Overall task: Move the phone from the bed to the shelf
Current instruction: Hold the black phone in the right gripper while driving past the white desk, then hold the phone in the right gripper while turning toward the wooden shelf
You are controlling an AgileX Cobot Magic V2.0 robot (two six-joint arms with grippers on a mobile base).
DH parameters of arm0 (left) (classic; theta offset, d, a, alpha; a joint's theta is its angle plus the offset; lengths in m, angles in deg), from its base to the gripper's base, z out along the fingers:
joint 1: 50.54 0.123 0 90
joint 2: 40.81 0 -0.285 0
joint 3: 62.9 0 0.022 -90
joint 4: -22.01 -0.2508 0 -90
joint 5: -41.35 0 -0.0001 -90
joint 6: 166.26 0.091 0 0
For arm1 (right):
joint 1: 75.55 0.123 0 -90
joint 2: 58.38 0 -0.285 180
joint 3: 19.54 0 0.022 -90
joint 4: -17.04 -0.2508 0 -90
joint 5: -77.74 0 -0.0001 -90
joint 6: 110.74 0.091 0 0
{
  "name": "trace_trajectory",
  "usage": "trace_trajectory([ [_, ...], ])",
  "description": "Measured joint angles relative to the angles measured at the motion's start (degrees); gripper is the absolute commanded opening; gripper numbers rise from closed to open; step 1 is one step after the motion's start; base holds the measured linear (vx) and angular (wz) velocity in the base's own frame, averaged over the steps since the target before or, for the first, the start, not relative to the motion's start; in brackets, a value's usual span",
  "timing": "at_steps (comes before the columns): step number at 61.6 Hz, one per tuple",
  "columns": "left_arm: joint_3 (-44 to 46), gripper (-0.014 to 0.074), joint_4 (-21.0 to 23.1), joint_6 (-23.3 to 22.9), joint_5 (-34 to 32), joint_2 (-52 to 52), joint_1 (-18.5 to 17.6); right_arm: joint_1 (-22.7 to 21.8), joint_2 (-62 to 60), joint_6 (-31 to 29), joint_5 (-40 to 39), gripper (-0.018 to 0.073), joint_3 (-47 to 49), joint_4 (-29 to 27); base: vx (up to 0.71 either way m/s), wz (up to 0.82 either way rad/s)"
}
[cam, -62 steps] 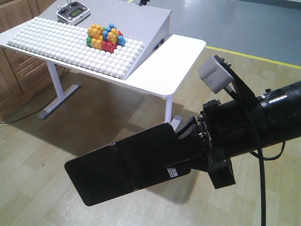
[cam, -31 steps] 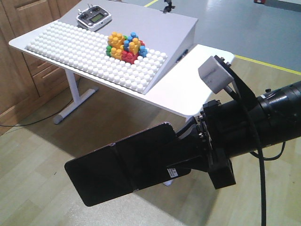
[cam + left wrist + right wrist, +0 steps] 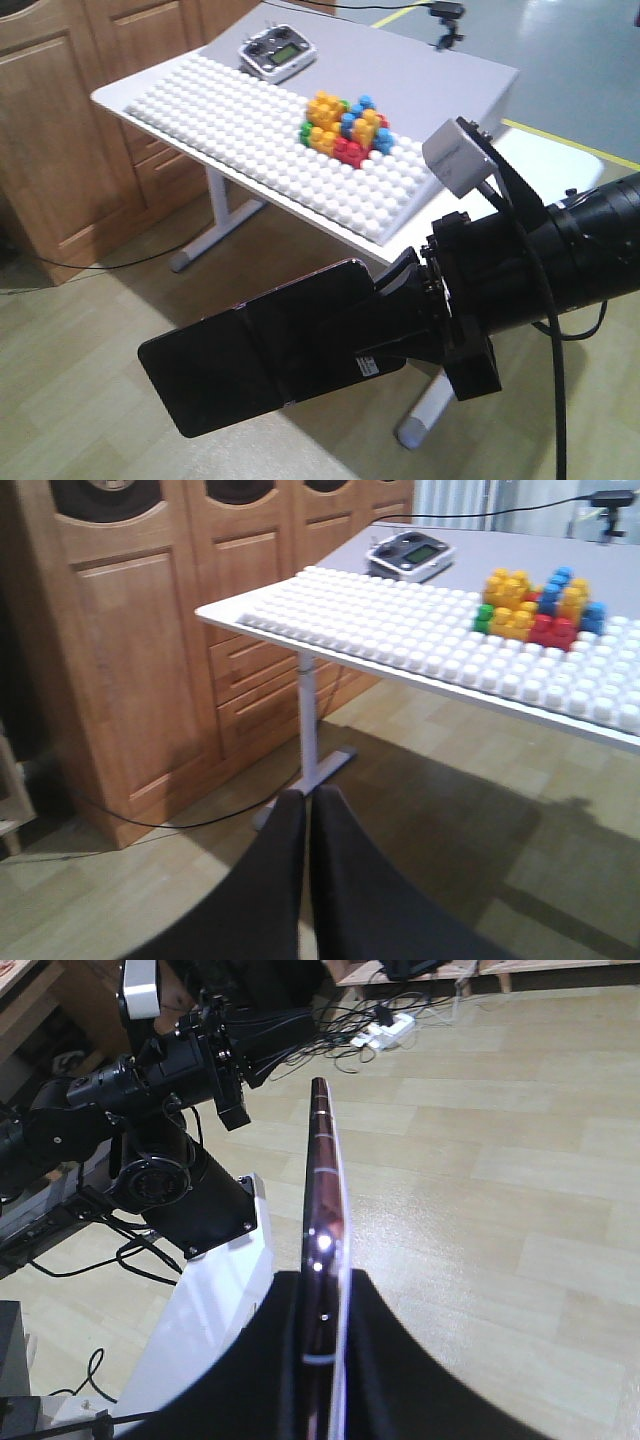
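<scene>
The phone [image 3: 260, 355], a glossy black slab with a crease across its middle and a small white sticker, is held out on edge over the floor. My right gripper [image 3: 388, 318] is shut on its sticker end. In the right wrist view the phone [image 3: 322, 1200] shows edge-on with a pinkish rim, clamped between the two black fingers of the right gripper [image 3: 322, 1290]. My left gripper [image 3: 308, 800] is shut with nothing between its fingers and hangs above the floor. The bed and the shelf are out of view.
A white table [image 3: 560, 160] carries a slanted studded board [image 3: 280, 150] with stacked toy bricks [image 3: 348, 128] and a remote controller [image 3: 277, 52]. Wooden cabinets [image 3: 70, 130] stand to the left. The left arm [image 3: 170, 1070] and floor cables [image 3: 390, 1020] show behind.
In the front view the table has slid right and the wooden cabinets have come in at the left. The phone and right gripper keep the same place in the frame.
</scene>
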Motion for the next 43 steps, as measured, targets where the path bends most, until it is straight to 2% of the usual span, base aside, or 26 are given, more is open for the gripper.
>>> trace_trajectory([
  [43, 0.00, 0.0001, 0.00, 0.00, 0.00, 0.00, 0.00, 0.00, 0.00, 0.00, 0.00, -0.0001, 0.00, 0.00, 0.23, 0.48],
])
